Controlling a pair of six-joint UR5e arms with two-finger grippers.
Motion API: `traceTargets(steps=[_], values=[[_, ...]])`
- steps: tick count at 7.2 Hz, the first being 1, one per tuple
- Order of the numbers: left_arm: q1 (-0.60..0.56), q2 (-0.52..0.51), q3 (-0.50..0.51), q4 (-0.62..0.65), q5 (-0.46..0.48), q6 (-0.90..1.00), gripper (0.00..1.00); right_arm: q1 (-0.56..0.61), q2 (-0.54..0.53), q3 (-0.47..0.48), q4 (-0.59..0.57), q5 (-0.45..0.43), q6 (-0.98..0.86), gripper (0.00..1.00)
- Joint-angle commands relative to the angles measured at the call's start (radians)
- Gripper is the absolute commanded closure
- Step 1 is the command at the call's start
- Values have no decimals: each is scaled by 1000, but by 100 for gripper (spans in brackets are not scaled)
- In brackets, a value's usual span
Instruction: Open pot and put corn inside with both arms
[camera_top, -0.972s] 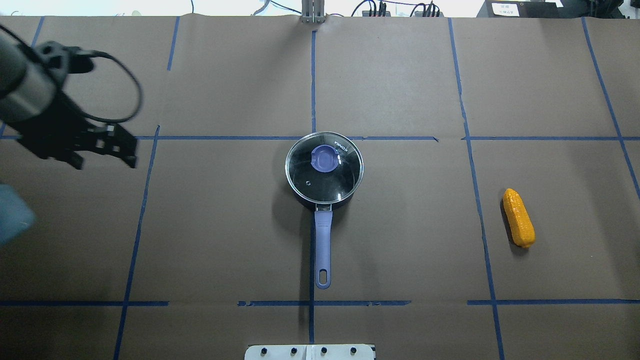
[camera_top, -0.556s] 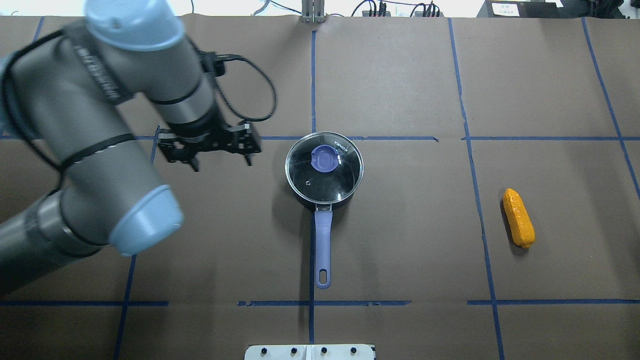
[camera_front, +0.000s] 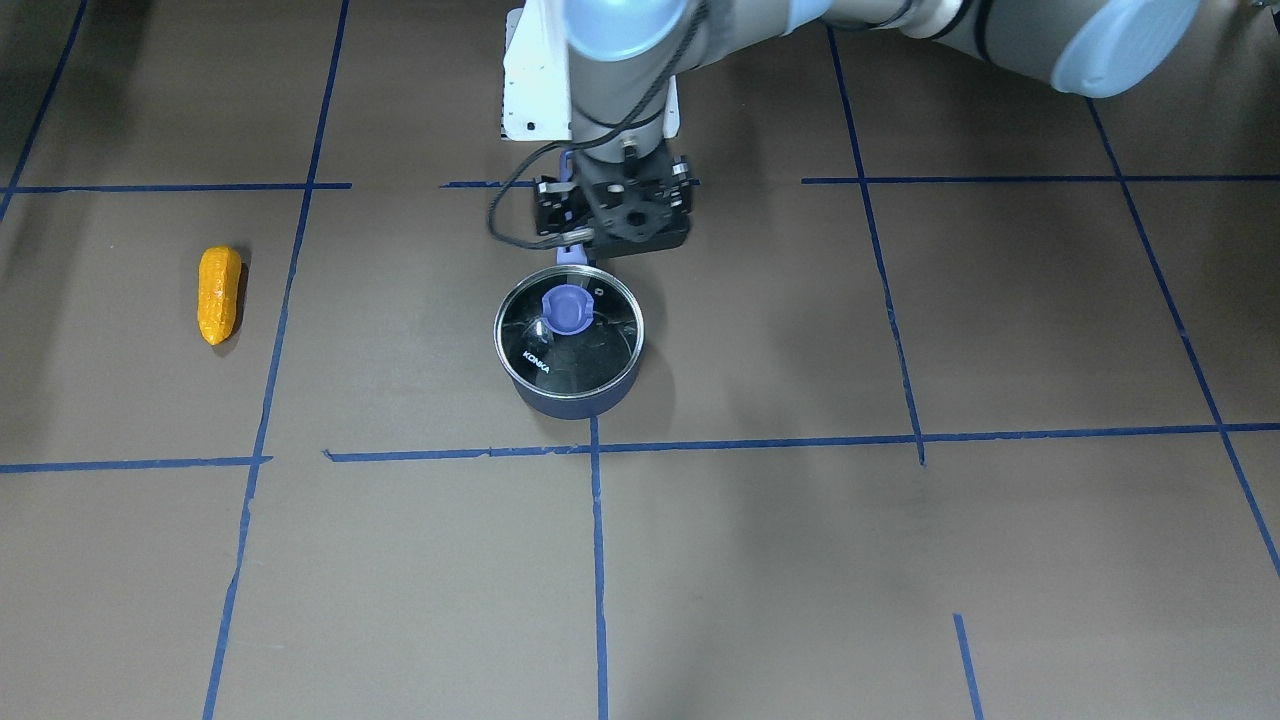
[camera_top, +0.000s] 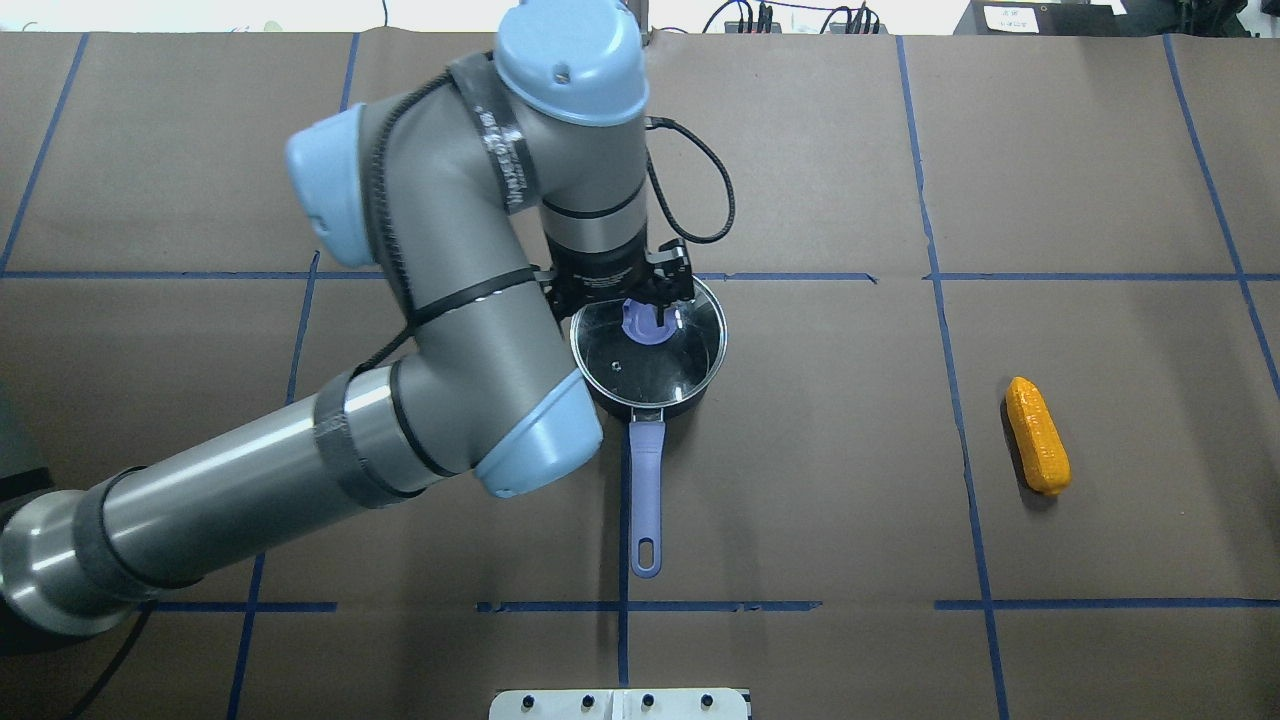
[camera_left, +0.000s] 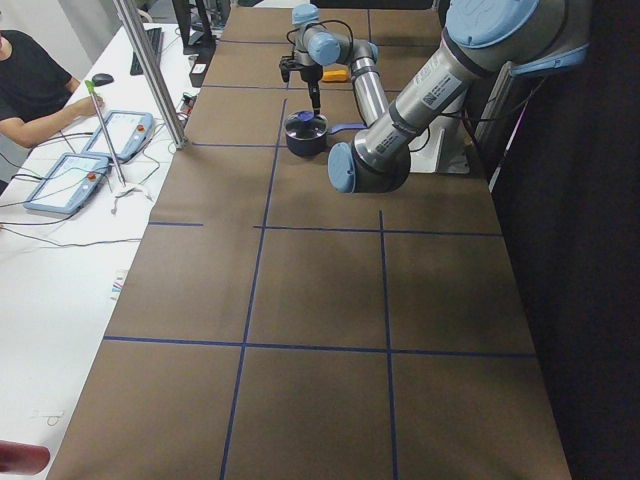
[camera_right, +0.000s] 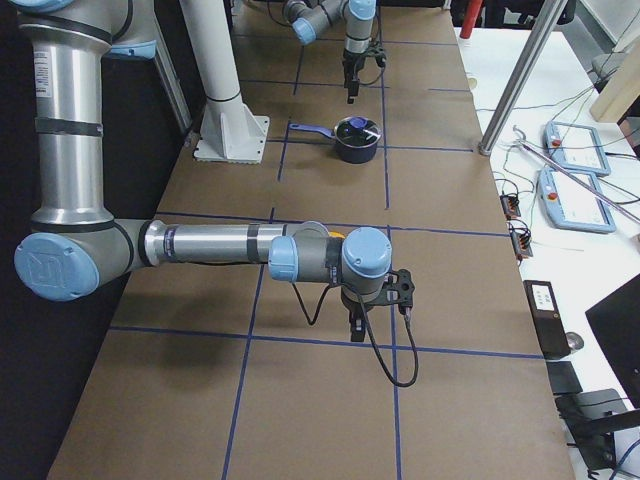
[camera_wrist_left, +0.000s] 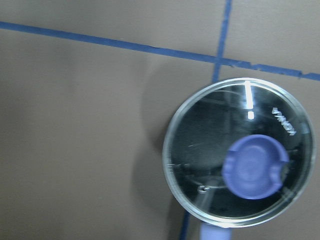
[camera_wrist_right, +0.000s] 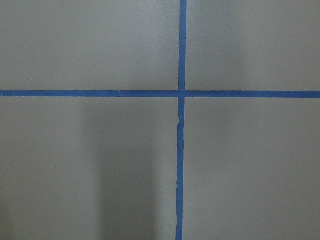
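Note:
The pot (camera_top: 640, 372) stands mid-table with its glass lid on and its blue knob (camera_front: 566, 310) on top. Its periwinkle handle (camera_top: 646, 490) points toward the robot. My left gripper (camera_top: 625, 298) hangs open above the lid's far-left rim, apart from the knob; it also shows in the front view (camera_front: 612, 232). The left wrist view looks down on the lid (camera_wrist_left: 210, 165) and shows no fingers. The corn (camera_top: 1037, 435) lies alone at the right. My right gripper (camera_right: 375, 310) shows only in the exterior right view, low over the table; I cannot tell whether it is open or shut.
Brown paper with blue tape lines (camera_top: 626, 170) covers the table. The white base plate (camera_top: 620, 703) sits at the near edge. A white pedestal (camera_right: 225, 110) stands by the pot's handle. Pendants (camera_left: 90, 165) and an operator are on the side bench.
My left arm has swept from the far left of the table to above the pot's lid. The pot and the corn have not moved.

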Motion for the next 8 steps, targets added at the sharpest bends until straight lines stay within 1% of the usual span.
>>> traceTargets(steps=[1,4,5,8], values=[[26,-45,120,-94,30,-29,0,0,1,1,-1,1,1,0],[33,-46,154,-109,33,-26,0,0,5,3,0,1,1,0],[33,-48,181,-150,38,-28,0,0,7,1,0,1,1,0],[33,-48,215,-174,40,-28,0,0,10,0,-1,1,1,0]])
